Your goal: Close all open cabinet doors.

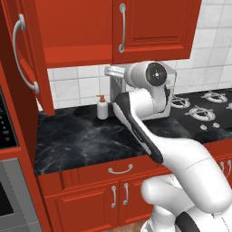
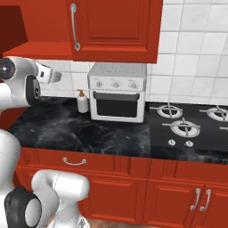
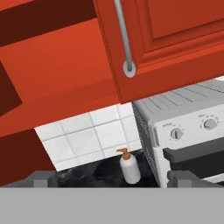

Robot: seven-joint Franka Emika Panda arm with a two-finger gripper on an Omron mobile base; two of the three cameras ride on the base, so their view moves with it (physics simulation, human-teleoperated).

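The hand (image 3: 112,183) stands wide, its two dark fingertips (image 3: 41,179) far apart at the bottom of the hand view and nothing between them; it holds nothing and touches nothing. In the left base view the hand itself is partly visible, reaching out to the left of the arm's wrist; the wrist sits raised above the worktop (image 1: 86,140), just under the wall cabinets.

Above the hand and a little to its right hangs the closed cabinet door (image 3: 175,39), its lower edge and the foot of its silver handle (image 3: 124,43) close overhead. To the hand's left and above it lies the bare red inside of the open cabinet (image 3: 61,65), dark at the top; the open cabinet door (image 1: 31,54) stands swung out towards the robot, well to the left of the hand, edge-on with its curved handle (image 1: 20,54) facing outwards; it is apart from the hand.

Straight ahead and below the hand a soap bottle (image 3: 130,166) stands upright on the worktop against the white tiled wall (image 3: 87,135); just beside it, to the hand's right, sits a small grey oven (image 3: 183,131) with round knobs along its front.
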